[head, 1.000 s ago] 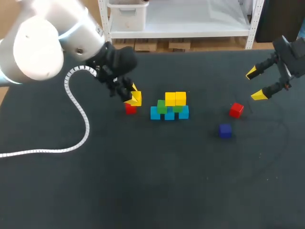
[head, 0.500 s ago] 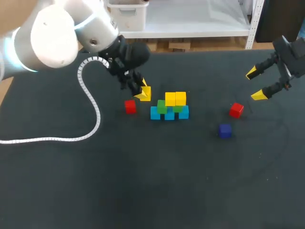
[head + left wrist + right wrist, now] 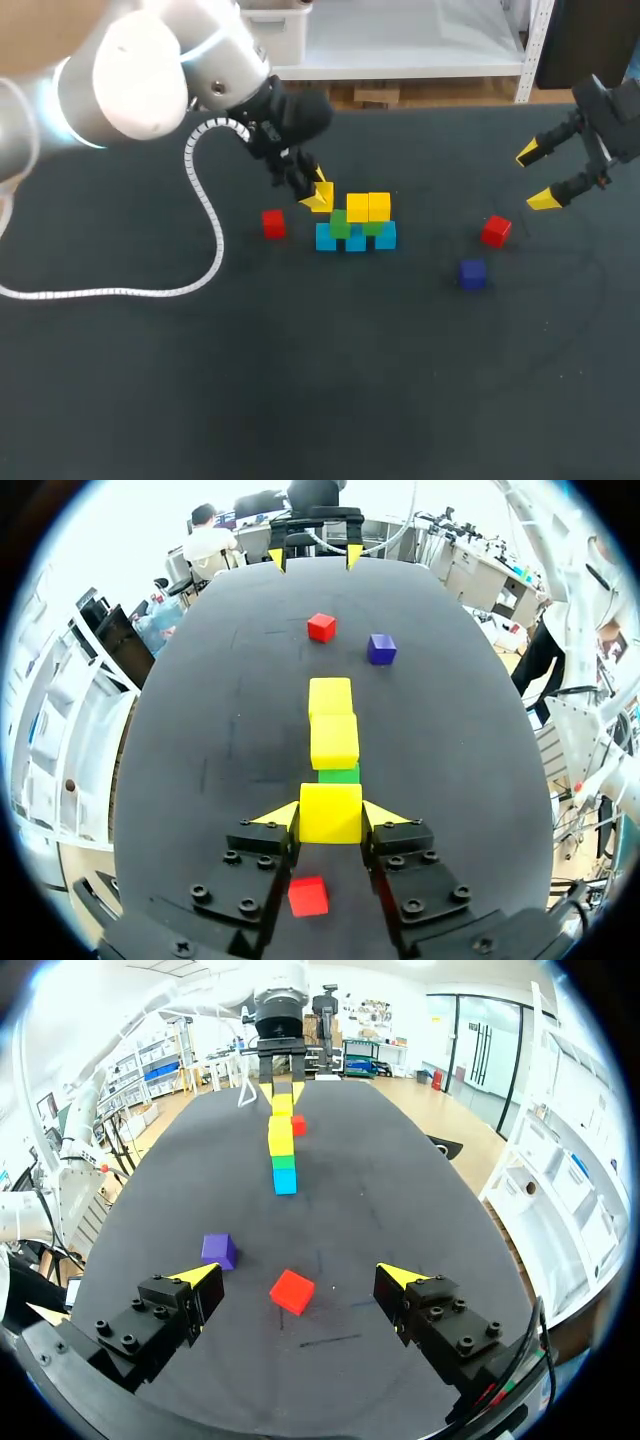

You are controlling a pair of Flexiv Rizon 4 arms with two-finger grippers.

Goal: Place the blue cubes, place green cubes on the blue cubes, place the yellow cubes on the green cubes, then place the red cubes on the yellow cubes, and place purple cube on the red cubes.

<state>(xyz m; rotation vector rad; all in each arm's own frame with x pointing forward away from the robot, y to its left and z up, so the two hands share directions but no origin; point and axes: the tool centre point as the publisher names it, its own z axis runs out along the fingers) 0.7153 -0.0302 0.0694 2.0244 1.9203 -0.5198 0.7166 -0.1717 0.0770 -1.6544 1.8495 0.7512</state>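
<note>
While left claw [image 3: 330, 816] clamps third yellow cube [image 3: 330, 810], two red cubes [image 3: 273, 223] [image 3: 495, 231] lie loose.

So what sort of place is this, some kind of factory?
More likely a robotics test bench: the left gripper holds a yellow cube beside a stack of coloured cubes on a dark table, and the right gripper hangs open near a loose red cube.

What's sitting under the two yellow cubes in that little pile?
Under the yellow cubes you can see green cubes, and below those a row of blue cubes. The yellow ones cover most of the green layer, so its count is hidden.
</note>
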